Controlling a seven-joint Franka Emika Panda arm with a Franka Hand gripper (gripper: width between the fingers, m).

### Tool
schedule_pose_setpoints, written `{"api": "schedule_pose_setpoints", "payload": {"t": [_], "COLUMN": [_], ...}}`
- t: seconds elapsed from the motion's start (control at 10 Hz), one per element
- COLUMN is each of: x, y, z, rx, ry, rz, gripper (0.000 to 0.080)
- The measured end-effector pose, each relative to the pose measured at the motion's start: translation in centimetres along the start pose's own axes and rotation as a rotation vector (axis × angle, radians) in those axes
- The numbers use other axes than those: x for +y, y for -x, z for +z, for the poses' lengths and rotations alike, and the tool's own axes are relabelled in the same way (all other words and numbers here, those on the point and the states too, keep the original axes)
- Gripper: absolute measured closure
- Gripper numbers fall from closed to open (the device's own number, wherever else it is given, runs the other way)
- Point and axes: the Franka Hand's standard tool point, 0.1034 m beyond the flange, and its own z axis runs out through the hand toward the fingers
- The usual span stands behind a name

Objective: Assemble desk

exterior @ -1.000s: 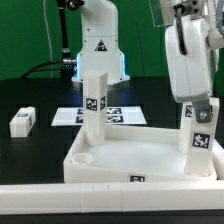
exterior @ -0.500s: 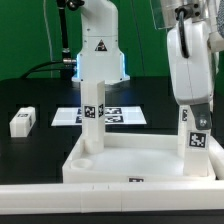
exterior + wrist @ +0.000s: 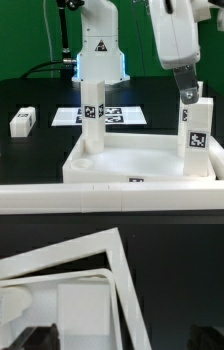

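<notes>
1. pincer (image 3: 187, 94) hangs just above the upright leg on the exterior view's right, its dark fingers spread apart and clamped on nothing; in the wrist view only two dark fingertip shapes (image 3: 40, 338) show at the frame edge, blurred.
2. desk tabletop (image 3: 140, 165) lies upside down on the black table (image 3: 30, 100), a wide white plastic rectangle with a raised rim and a round socket in the near corner; the surface looks smooth and matte.
3. three blocky square legs stand upright in the tabletop: the left leg (image 3: 92, 118) at the far corner on the exterior view's left, the right leg (image 3: 196, 128) at the exterior view's right, another just behind it, each bearing a black-and-white tag.
4. a fourth loose leg (image 3: 23, 122) lies on its side on the table, well apart from the tabletop, toward the exterior view's left.
5. marker board (image 3: 120, 117) lies flat behind the tabletop, partly hidden by the left leg.
6. robot arm (image 3: 172, 40) is glossy white and cut off at the top of the frame; whether the right leg sits fully in its socket cannot be told.
7. compared with a second ago, the pincer has let go of the right leg and risen above it; the left leg still stands upright as before.
</notes>
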Motion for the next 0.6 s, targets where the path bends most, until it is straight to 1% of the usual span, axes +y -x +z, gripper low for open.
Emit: {"api": "schedule_pose_setpoints", "payload": {"t": [0.4, 0.5, 0.6], "x": [0.0, -0.3, 0.1], "y": [-0.1, -0.9, -2.2], "z": [0.0, -0.9, -2.5], "rx": [0.001, -0.001, -0.005], "ry": [0.0, -0.014, -0.024], "rz": [-0.007, -0.104, -0.168], "gripper": [0.0151, 0.0151, 0.0151]}}
